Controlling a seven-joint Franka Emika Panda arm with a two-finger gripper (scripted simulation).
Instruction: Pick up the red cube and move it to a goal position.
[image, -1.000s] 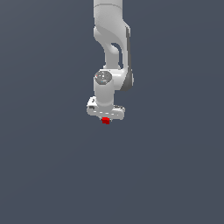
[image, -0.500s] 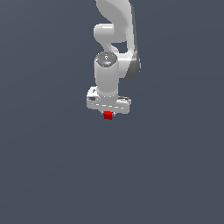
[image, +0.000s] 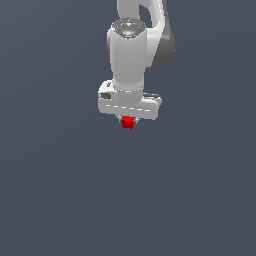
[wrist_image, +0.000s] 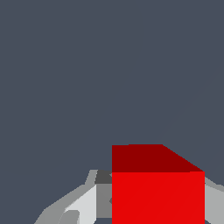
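Your gripper (image: 128, 120) is pinching the red cube (image: 127, 122): in the wrist view the cube (wrist_image: 157, 197) sits between grey-white fingers (wrist_image: 81, 205), one on each side, touching it. In the ext. view the cube pokes out just below the white gripper body, centred under it, much narrower than the body.

Cube: 1 only. Small, plain, bright red on the lit face, darker red on the shaded face; flat sides, sharp edges, no markings, matte.

Gripper body is a wide white bar w/ smooth, glossy-looking shell; fingers grey & angular. Above it you see the arm (image: 131, 50), 1 only: rounded white cylindrical links, darker grey at the joint side.

Backdrop is flat, uniform slate grey.
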